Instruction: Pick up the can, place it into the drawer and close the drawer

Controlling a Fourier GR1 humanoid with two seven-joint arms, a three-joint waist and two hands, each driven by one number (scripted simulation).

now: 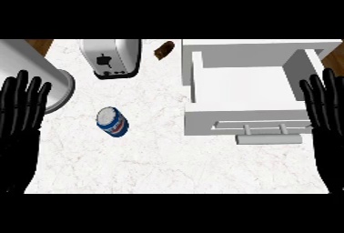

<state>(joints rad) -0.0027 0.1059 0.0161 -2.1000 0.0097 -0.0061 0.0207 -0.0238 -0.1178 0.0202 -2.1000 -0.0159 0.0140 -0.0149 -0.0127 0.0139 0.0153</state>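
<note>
One toaster (113, 58) stands at the far side of the white marble surface (168, 168), left of centre, with its lever and knobs facing the near side. Just right of it, at the far edge, lies one small brown object (164, 50) that is too small to identify. At the far left a large rounded silver appliance (37, 75) fills the corner, and part of it is hidden behind the left hand.

One can (113, 122), white on top with a blue and red label, stands on the surface left of centre, nearer than the toaster and well apart from both hands. Nothing lies between it and the drawer (245, 86), only bare surface.

The single white drawer sits pulled open at the right, its inside bare, with one grey bar handle (265, 129) on its front panel facing the near side.

Two hands show. The left hand (20, 113) is at the left edge, fingers straight, slightly spread and pointing away, holding nothing. The right hand (326, 109) is at the right edge, just beside the drawer's right wall, fingers likewise straight and slightly spread, holding nothing. Whether it touches the drawer cannot be told.
</note>
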